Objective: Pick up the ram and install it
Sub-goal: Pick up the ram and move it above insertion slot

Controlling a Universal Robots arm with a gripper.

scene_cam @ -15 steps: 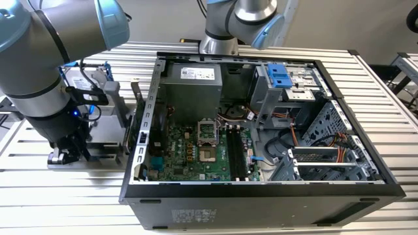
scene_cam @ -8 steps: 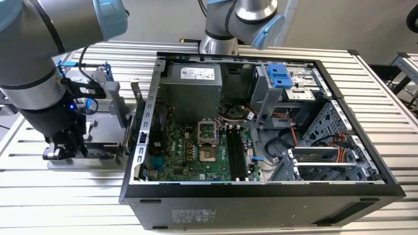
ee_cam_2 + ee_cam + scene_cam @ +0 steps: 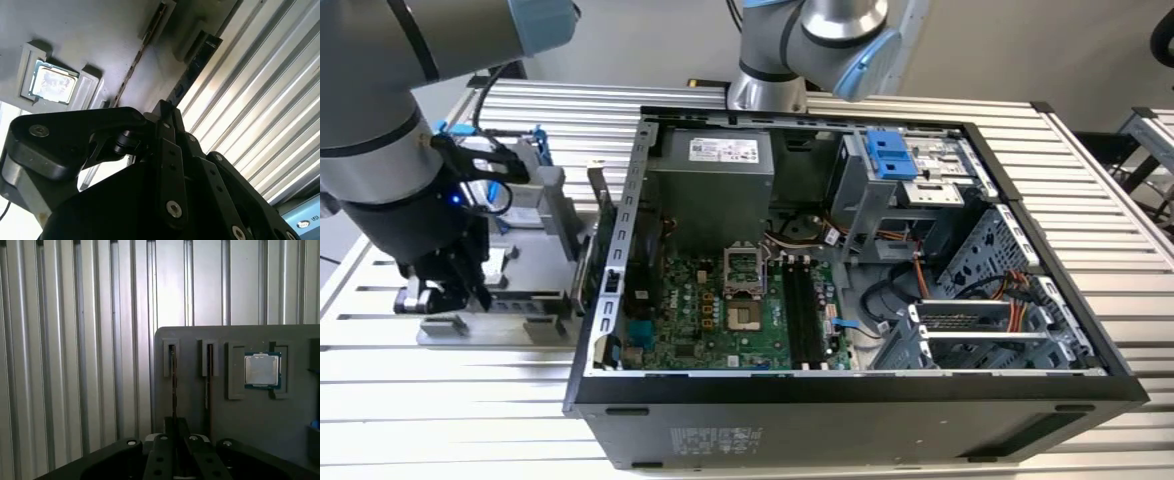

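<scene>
Ram (image 3: 173, 385) is held on edge above a narrow slot of the grey holder tray (image 3: 260, 435). In the first wrist view it's edge-on, a thin dark line. In the second wrist view its dark side (image 3: 192, 62) shows a bit more. The tray has 2 such slots, and the ram is above the one farther from the CPU chip (image 3: 261, 369). The nearer slot holds a 2nd thin stick (image 3: 207, 375).

Claw (image 3: 175, 421) sits right on the ram's upper edge, drawn narrow w/ one finger each side of the stick. No gap shows btwn pads & board, so it looks clamped on the ram. Ram is lifted: its far end is clear of the slot's end pocket.

In the exterior view the arm reaches down w/ the claw (image 3: 440, 295) low over the tray. The tray lies on the ribbed metal table (image 3: 454, 400) just beside the open PC case (image 3: 854, 430), on the exterior view's left. Inside the case is a green motherboard (image 3: 720, 320) w/ long black slots (image 3: 803, 310), well apart from the claw.
</scene>
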